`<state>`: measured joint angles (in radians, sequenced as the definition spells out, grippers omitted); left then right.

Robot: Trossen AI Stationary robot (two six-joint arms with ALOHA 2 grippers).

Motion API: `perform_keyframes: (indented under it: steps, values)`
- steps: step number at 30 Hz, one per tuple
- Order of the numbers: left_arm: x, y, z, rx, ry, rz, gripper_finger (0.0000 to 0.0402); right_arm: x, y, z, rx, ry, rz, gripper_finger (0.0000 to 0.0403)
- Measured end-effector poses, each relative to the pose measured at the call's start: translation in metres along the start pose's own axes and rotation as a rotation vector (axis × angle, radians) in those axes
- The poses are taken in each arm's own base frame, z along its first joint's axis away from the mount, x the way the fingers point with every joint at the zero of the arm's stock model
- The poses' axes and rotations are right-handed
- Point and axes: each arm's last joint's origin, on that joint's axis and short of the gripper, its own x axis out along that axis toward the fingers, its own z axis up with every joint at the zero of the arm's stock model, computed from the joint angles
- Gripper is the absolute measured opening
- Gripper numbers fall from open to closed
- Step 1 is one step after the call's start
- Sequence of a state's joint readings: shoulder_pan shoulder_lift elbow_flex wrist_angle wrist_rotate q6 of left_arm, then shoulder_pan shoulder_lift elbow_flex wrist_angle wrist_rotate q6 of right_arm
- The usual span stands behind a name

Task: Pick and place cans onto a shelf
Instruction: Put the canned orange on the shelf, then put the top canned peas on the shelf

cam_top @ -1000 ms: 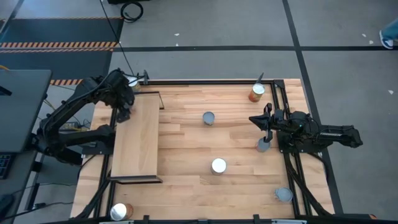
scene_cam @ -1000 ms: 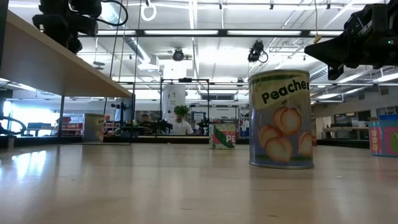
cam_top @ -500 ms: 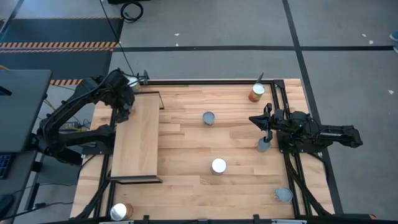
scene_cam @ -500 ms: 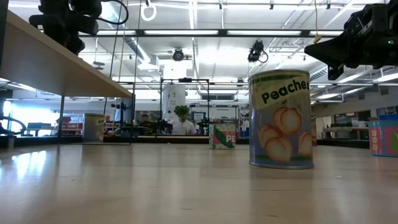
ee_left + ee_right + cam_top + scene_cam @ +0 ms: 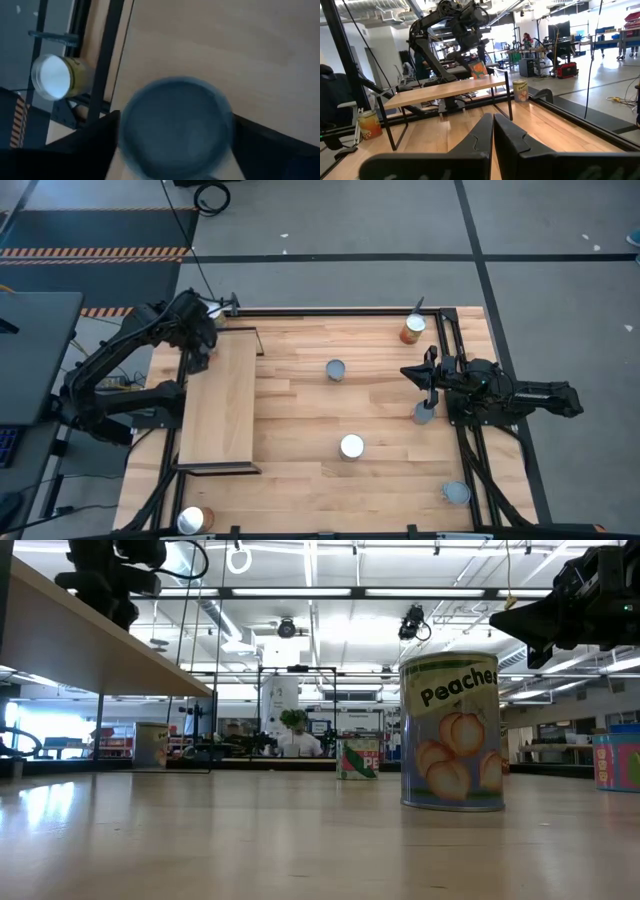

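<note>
The shelf (image 5: pixel 220 410) is a pale board on a thin black frame at the table's left. My left gripper (image 5: pixel 200 355) points down over its far end, open. A can with a bluish-grey top (image 5: pixel 176 127) and an orange label (image 5: pixel 478 69) sits between its fingers, its base level with the board. My right gripper (image 5: pixel 430 375) hangs shut at the table's right edge, holding nothing. Loose cans stand on the table: a peaches can (image 5: pixel 450 730), a grey-topped one (image 5: pixel 335 370) and a silver-topped one (image 5: pixel 351 446). My left gripper comes at the can from above, one finger (image 5: pixel 97 137) at each side of the can's wall (image 5: pixel 125 135). The can stands upright over the shelf's far end. I cannot tell whether the fingers touch the wall.
More cans stand at the far right corner (image 5: pixel 412 330), below my right gripper (image 5: pixel 424 412), near the right front (image 5: pixel 456 493), at the near left corner (image 5: pixel 193 520) and beside the shelf's far end (image 5: pixel 52 75). Black rails run along both table sides.
My left gripper has turned a little about its wrist while staying over the shelf's far end. The cans on the table have kept their places.
</note>
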<state>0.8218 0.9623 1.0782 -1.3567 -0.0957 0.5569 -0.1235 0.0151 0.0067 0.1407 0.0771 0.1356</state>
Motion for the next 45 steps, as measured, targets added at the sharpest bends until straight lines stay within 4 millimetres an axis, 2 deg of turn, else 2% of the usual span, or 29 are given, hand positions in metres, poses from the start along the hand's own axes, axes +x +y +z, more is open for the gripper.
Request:
perform_keyframes:
  steps: [3,10,20,25,30,32,35,40,45]
  values:
    - [0.000,-0.001,-0.001,0.001,0.016,-0.004,0.0389,0.000,0.000,0.000,0.000,0.000,0.000,0.0020]
    - [-0.001,0.001,-0.001,0.005,0.036,0.052,0.0383,0.000,0.000,0.000,0.000,0.000,0.000,0.0020]
    - [-0.027,0.008,0.001,-0.039,-0.006,0.140,0.0384,0.000,0.000,0.000,0.000,0.000,0.000,0.0020]
    - [-0.042,0.010,0.004,-0.147,-0.075,0.148,0.0384,0.000,0.000,0.000,0.000,0.000,0.000,0.0020]
    - [-0.055,0.010,0.011,-0.349,-0.244,0.007,0.0384,0.000,0.000,0.000,0.000,0.000,0.000,0.0020]
    - [-0.057,0.009,0.016,-0.379,-0.319,-0.071,0.0383,0.000,0.000,0.000,0.000,0.000,0.000,0.0020]
    - [-0.056,0.005,0.029,-0.322,-0.441,-0.155,0.0377,0.000,0.000,0.000,0.000,0.000,0.000,0.0020]
    - [-0.052,-0.006,0.063,-0.228,-0.627,-0.217,0.0375,0.000,0.000,0.000,0.000,0.000,0.000,0.0020]
    - [-0.050,-0.025,0.092,-0.116,-0.716,-0.271,0.0375,0.000,0.000,0.000,0.000,0.000,0.000,0.0020]
